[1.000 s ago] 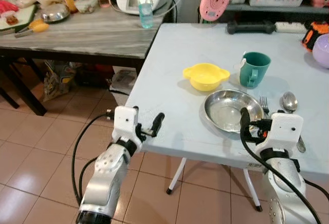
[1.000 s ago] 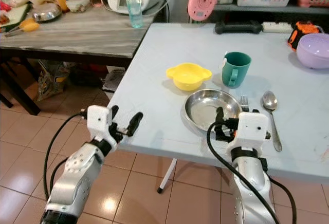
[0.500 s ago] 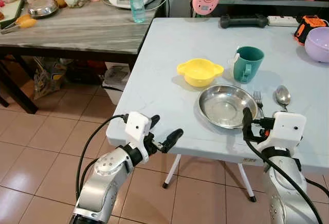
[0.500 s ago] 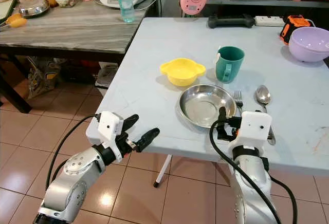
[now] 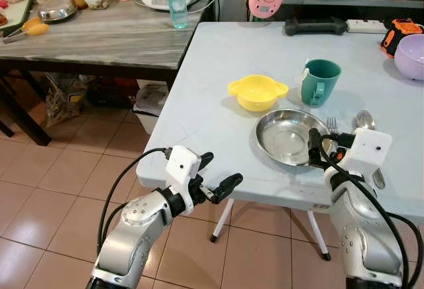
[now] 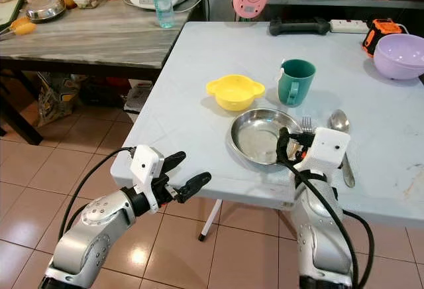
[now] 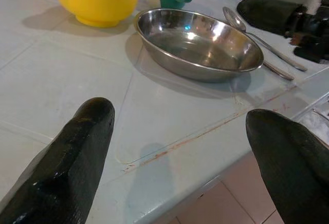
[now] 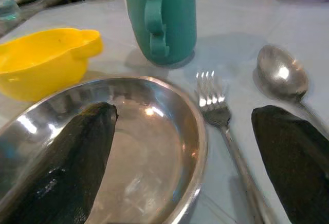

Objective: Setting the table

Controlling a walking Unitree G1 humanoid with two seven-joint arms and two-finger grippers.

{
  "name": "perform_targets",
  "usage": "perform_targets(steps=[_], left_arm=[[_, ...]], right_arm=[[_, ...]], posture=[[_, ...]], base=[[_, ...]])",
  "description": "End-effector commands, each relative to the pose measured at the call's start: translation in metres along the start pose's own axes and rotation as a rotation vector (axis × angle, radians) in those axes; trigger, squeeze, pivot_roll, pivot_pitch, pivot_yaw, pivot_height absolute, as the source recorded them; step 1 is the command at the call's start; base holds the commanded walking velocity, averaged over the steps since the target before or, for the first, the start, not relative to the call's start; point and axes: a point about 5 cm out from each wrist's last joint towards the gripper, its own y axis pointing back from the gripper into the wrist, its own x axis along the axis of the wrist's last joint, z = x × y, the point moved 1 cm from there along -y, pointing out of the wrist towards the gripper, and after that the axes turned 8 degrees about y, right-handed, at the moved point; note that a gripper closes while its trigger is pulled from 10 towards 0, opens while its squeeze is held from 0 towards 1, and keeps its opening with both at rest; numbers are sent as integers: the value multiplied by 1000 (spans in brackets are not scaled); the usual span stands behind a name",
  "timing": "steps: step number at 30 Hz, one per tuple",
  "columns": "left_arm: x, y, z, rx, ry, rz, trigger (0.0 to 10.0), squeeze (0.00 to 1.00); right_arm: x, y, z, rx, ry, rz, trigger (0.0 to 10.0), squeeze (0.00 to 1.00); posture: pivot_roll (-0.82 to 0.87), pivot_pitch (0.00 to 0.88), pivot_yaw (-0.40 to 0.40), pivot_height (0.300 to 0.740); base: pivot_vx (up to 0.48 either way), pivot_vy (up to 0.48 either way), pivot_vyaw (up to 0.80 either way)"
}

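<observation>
Right tool (image 8: pixel 180 147) spread wide, straddling the steel plate's (image 5: pixel 288 136) rim and the fork (image 8: pixel 218 113), fork's long axis running straight away from it toward the green mug (image 5: pixel 320 83); left tool (image 5: pixel 215 183) spread, off the desk (image 5: pixel 212 97) edge.

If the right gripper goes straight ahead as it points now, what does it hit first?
Probably the teal mug standing beyond the round steel plate; the silver fork lies below its open fingers, beside the plate.
</observation>
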Motion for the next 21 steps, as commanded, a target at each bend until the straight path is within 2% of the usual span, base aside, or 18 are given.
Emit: perform_targets(steps=[1,5,8,13,16,17,18,21], left_arm=[[1,2,2,-4,-3,-2,10000,0],[0,2,4,-11,-2,-8,10000,0],[0,1,6,-12,1,-9,10000,0],[-1,0,5,-13,1,-12,10000,0],[-2,0,6,-13,3,-11,10000,0],[-2,0,6,-13,4,-11,10000,0],[-2,1,6,-12,4,-10,10000,0],[-2,2,7,-10,5,-9,10000,0]], right_arm=[[-4,-3,-6,17,-20,-41,10000,0],[1,-12,-6,-20,-45,-39,10000,0],[4,-20,-12,-14,-99,-59,10000,0],[3,-24,-16,-9,-113,-77,10000,0],[-2,-25,-19,-20,-107,-125,10000,0],[-4,-26,-18,-24,-98,-132,9333,0],[-5,-25,-17,-35,-93,-136,10000,0],[-7,-24,-15,-55,-79,-145,10000,0]], posture=[[-118,128,74,740],[-115,130,72,740],[-117,130,70,740],[-115,130,66,740],[-114,129,60,740],[-110,128,56,740],[-108,129,55,740],[-108,130,54,740]], base=[[0,0,0],[0,0,0],[0,0,0],[0,0,0],[0,0,0],[0,0,0],[0,0,0],[0,0,0]])
